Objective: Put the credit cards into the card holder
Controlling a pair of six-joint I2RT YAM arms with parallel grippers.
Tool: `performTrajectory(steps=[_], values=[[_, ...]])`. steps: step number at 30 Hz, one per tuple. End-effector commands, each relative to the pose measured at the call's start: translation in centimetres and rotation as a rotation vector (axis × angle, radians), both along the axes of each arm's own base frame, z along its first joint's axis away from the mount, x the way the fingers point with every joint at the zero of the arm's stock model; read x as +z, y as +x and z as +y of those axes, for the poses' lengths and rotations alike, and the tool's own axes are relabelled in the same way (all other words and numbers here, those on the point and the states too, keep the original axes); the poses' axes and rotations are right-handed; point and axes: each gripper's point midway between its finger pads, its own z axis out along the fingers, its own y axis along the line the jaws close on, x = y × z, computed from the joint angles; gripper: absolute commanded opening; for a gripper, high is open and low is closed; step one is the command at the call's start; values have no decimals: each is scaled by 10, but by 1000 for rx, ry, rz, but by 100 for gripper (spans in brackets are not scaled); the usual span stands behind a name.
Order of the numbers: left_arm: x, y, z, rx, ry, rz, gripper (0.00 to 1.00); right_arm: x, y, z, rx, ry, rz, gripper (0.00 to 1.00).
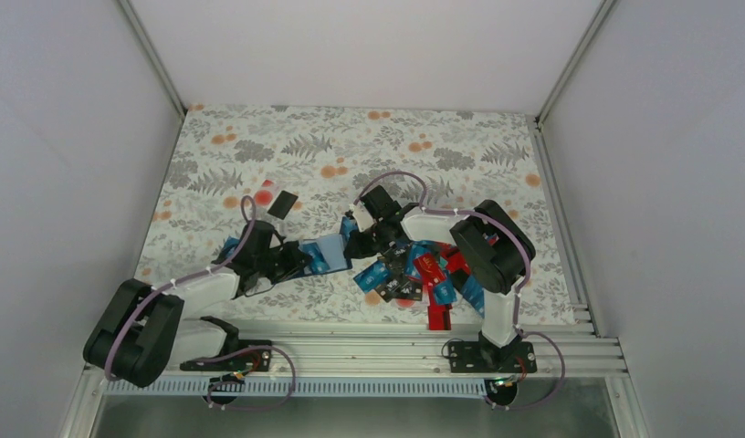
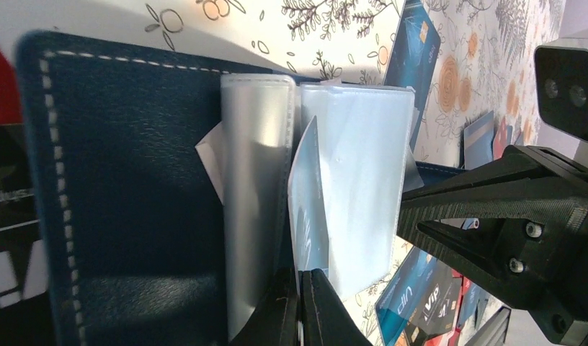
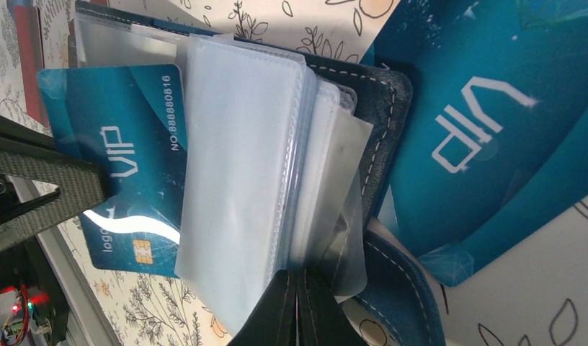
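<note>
From above, my left hand [image 1: 296, 260] and my right hand [image 1: 355, 246] meet over the open card holder [image 1: 328, 251], which lies on the flowered bench [image 1: 351, 137] between them. The loose credit cards [image 1: 422, 274] are heaped just to its right, partly under my right arm. A black card [image 1: 281, 204] lies apart, farther back on the left.

At my left wrist, the fingers [image 2: 321, 313] are pressed together on the end of a teal card [image 2: 309, 209]. The card is seen edge-on, standing between the clear sleeves [image 2: 363, 173] of the holder. The navy cover [image 2: 132, 187] lies flat on the left, and my right hand touches the sleeves from the right.

At my right wrist, the fingers [image 3: 277, 317] are pressed together, pinching a bundle of the clear sleeves [image 3: 241, 158]. The teal card [image 3: 125, 166], printed VIP, runs with one edge beneath the top sleeve. My left hand grips it at the left edge of the view.
</note>
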Motion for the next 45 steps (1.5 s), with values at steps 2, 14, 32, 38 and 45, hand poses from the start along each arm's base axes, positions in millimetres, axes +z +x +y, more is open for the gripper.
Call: performTrajectory(steps=[2, 14, 32, 38, 45], values=[[-12, -5, -5, -48, 1, 40, 2, -31, -13, -17, -2, -101, 37, 4], [-20, -5, -6, -130, 59, 71, 2, -32, -12, -18, 2, -111, 35, 4], [-20, 14, -14, -187, 74, 18, 2, -37, -10, -16, 13, -121, 42, 4], [-21, 15, -17, -189, 52, 23, 2, -38, -10, -18, 14, -129, 40, 4], [-26, 16, -19, -183, 39, 30, 2, -40, -11, -18, 17, -128, 44, 4]])
